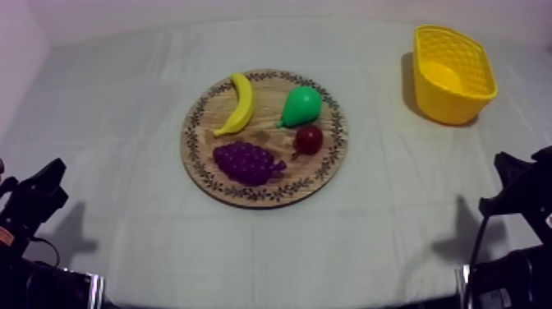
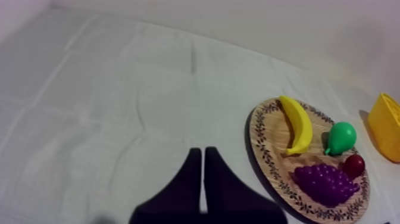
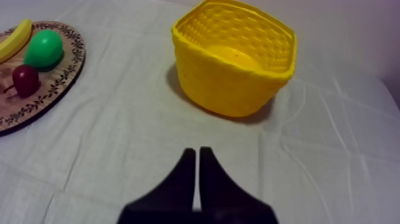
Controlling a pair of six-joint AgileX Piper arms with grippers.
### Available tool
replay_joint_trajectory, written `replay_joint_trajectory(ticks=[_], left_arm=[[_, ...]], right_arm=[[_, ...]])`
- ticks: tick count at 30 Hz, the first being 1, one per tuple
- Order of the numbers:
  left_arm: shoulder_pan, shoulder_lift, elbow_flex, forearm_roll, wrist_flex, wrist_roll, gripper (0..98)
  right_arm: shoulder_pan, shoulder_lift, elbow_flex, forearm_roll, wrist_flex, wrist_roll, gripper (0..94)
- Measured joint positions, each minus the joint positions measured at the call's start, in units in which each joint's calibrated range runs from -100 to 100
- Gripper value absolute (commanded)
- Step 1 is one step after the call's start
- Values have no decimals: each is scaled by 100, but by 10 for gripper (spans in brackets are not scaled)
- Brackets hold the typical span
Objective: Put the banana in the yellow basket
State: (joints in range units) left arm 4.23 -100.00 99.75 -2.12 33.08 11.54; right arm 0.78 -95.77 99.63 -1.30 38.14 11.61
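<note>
The yellow banana (image 1: 237, 103) lies on the round wooden board (image 1: 263, 191), at its upper left part; the left wrist view has the banana (image 2: 297, 124) and the board (image 2: 265, 150) too. The yellow basket (image 1: 453, 74) stands at the table's far right, and it looks to hold nothing (image 3: 236, 56). My left gripper (image 2: 203, 152) is shut, its fingers together as a wedge over bare cloth left of the board. My right gripper (image 3: 197, 152) is shut too, over the cloth in front of the basket. Both arms rest low at the sides, left (image 1: 33, 197) and right (image 1: 517, 177).
Also on the board are a green pear (image 1: 301, 106), a small red fruit (image 1: 309, 139) and a purple bunch of grapes (image 1: 245, 161). The grey-white cloth (image 1: 123, 123) has wide free room left of the board and between board and basket.
</note>
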Motion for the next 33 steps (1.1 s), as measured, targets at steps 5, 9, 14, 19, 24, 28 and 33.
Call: replay_joint_trajectory(ticks=[5, 9, 14, 19, 24, 28, 33], left_arm=[[0, 0, 0, 0, 0, 0, 1], [0, 0, 0, 0, 0, 0, 1], [0, 0, 0, 0, 0, 0, 1], [0, 0, 0, 0, 0, 0, 1], [0, 0, 0, 0, 0, 0, 1], [0, 0, 0, 0, 0, 0, 1], [0, 0, 0, 0, 0, 0, 1]], right_arm=[[0, 0, 0, 0, 0, 0, 3], [0, 0, 0, 0, -11, 3, 3], [0, 0, 0, 0, -3, 3, 3], [-14, 0, 0, 0, -3, -4, 7], [-18, 12, 0, -26, -51, -79, 9], [-45, 246, -109, 35, -183, -266, 6], [-53, 841, -798, 130, -161, -573, 6]])
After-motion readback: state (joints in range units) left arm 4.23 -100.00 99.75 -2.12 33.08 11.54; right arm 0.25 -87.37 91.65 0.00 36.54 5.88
